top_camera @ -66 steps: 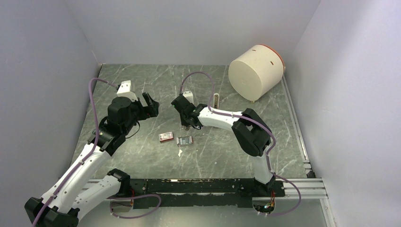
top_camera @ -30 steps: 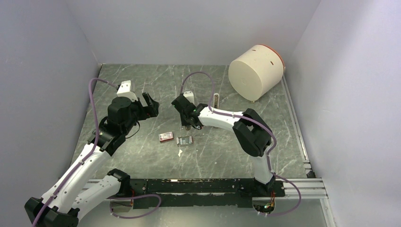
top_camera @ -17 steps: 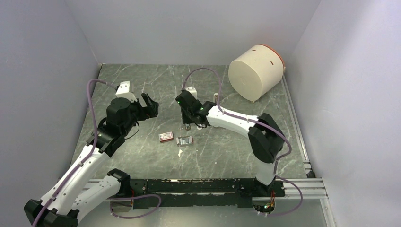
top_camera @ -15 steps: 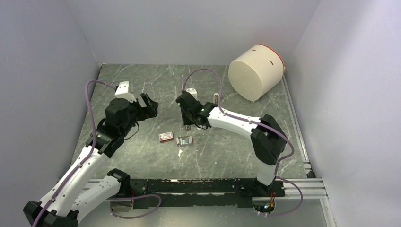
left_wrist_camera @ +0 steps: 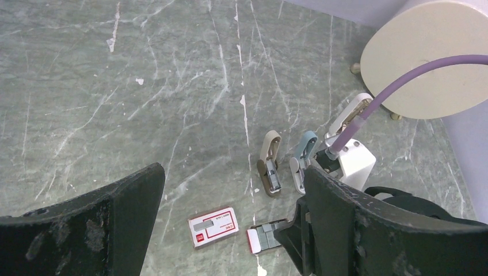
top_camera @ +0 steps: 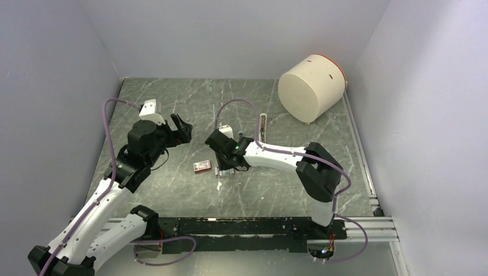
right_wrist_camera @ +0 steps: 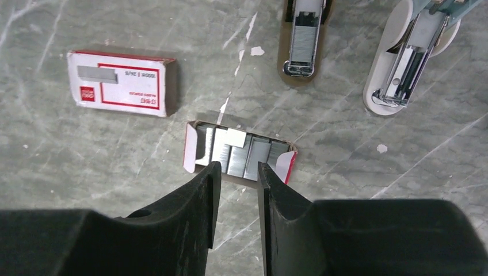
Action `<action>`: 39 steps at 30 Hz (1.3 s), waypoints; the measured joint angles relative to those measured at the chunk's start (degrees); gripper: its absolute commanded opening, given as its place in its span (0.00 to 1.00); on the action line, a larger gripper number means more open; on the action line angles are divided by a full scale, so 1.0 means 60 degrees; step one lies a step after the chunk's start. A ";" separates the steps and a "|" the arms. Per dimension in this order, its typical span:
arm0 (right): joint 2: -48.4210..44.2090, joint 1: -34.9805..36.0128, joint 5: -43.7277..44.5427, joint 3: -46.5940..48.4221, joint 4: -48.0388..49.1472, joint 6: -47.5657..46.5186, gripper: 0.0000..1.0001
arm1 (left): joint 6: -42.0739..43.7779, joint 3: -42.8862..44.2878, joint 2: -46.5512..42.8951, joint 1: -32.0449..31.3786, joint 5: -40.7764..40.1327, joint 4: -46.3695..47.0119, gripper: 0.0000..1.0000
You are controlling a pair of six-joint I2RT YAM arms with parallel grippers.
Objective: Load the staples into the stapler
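The staples are silvery strips lying in an open tray with red ends; they also show in the left wrist view. My right gripper hovers at the tray's near edge, its jaws a narrow gap apart with nothing between them. In the top view this gripper covers part of the tray. Just beyond the tray lie two opened staplers: a beige stapler and a pale blue stapler. My left gripper hangs wide open and empty, up and to the left.
A little red-and-white staple box lies flat just left of the tray. A big cream cylinder stands at the back right. A narrow pale object lies behind my right arm. Grey walls close in on the marble table on three sides.
My right gripper has come from over the staplers to the staple tray, and its jaws have parted a little. The left arm has barely moved.
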 measured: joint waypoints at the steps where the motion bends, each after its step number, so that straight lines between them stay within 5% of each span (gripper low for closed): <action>1: 0.0062 0.0000 0.0047 0.0004 -0.0007 0.0015 0.32 | 0.0000 -0.0007 0.0000 0.0000 0.0000 0.0004 0.95; 27: 0.1147 -0.0313 0.0823 0.0627 0.0015 0.0015 0.33 | -0.0004 -0.0025 0.0073 0.0000 0.0004 -0.0007 0.95; 33: 0.1126 -0.0087 0.0721 0.0703 -0.0011 0.0015 0.13 | -0.0004 -0.0025 0.0073 0.0000 0.0004 -0.0011 0.95; 39: 0.1122 0.0142 0.0667 0.0703 -0.0168 0.0069 0.26 | -0.0004 -0.0025 0.0073 0.0000 0.0004 -0.0011 0.95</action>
